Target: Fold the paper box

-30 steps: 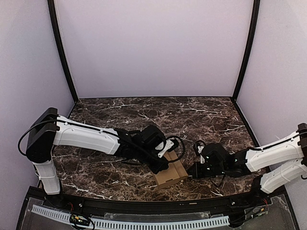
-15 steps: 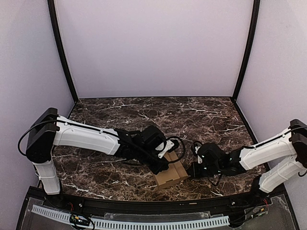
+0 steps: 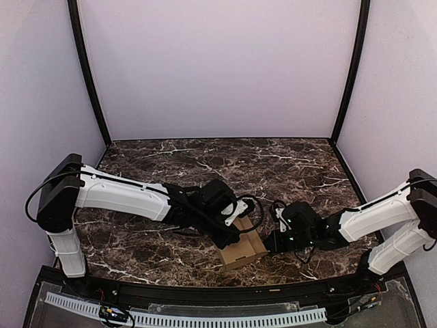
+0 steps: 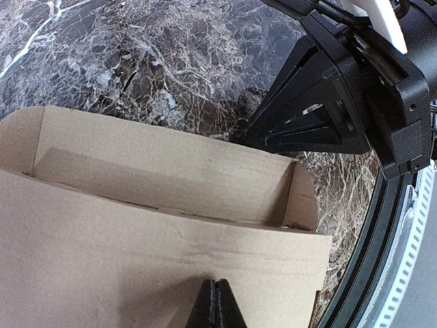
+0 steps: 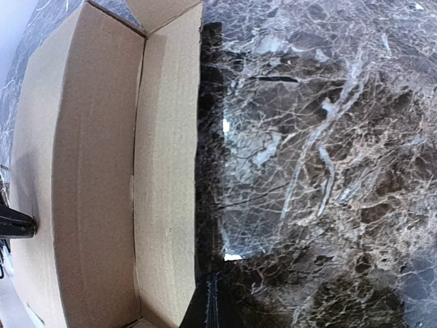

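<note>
The paper box (image 3: 244, 250) is a brown cardboard carton, partly formed into an open trough, lying on the marble table near the front edge. My left gripper (image 3: 229, 238) is shut, its closed tips (image 4: 217, 301) resting on the box's wide near flap (image 4: 136, 253). From the right, my right gripper (image 3: 272, 244) is also shut and empty. Its tips (image 5: 213, 301) sit on the table right beside the outer side wall (image 5: 167, 171) of the box. The trough's inside (image 5: 95, 178) lies open. The black body of the right gripper (image 4: 321, 116) shows just beyond the box's far wall.
The dark marble tabletop (image 3: 205, 164) stretches behind and to both sides of the box. A black front rail (image 3: 205, 294) runs just in front of the box. Purple walls close off the back and sides.
My right arm has slid left, bringing its shut gripper up against the box's right side. The left arm and the box have stayed where they were.
</note>
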{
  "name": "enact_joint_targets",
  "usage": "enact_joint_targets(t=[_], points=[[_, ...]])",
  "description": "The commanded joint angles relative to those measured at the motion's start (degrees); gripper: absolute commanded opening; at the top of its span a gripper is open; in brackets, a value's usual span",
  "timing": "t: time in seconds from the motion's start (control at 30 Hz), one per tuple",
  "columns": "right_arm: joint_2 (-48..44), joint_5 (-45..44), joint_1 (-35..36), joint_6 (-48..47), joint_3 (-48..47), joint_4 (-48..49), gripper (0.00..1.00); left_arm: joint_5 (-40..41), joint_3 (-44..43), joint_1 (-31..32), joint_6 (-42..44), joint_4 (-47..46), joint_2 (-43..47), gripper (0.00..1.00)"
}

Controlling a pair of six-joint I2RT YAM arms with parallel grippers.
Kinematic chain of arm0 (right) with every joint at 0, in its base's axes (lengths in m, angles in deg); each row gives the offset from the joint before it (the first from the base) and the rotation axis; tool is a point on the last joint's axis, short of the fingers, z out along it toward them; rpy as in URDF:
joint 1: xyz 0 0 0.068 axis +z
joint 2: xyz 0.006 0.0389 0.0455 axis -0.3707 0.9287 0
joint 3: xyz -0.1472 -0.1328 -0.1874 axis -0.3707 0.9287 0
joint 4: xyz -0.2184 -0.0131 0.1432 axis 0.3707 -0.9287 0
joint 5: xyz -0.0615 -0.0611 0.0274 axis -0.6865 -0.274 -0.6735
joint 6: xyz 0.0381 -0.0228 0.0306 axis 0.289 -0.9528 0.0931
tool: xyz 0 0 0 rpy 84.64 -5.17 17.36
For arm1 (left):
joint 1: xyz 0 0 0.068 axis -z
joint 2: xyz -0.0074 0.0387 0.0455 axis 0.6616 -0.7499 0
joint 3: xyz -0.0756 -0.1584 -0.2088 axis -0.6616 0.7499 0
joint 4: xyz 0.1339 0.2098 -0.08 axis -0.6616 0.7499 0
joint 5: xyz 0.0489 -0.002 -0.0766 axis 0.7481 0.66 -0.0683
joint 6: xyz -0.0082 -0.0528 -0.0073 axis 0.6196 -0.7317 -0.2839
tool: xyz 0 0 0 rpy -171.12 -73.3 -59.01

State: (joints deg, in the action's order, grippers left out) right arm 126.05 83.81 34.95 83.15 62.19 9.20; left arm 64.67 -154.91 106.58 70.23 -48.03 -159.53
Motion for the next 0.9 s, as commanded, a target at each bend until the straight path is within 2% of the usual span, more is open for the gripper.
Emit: enact_joint_targets(t=[0.0, 0.27, 0.57, 0.87], points=[[-1.79, 3.96, 0.57, -0.98, -0.09, 4.62, 0.00, -0.52, 2.77, 1.37, 0.53, 10.74, -3.39, 0.01], [-5.99, 2.97, 1.29, -1.53, -0.55, 2.66, 0.00, -0.51, 2.82, 1.37, 0.72, 10.72, -3.50, 0.01], [-6.35, -5.02, 1.05, -1.19, -1.17, -5.79, 0.00, 1.38, 3.02, 1.78, 2.65, 12.42, -2.84, 0.01], [-8.77, -6.94, -1.38, -6.02, -3.85, -9.16, 0.00, 4.41, 4.75, 2.33, 4.50, 12.17, 2.82, 0.01]])
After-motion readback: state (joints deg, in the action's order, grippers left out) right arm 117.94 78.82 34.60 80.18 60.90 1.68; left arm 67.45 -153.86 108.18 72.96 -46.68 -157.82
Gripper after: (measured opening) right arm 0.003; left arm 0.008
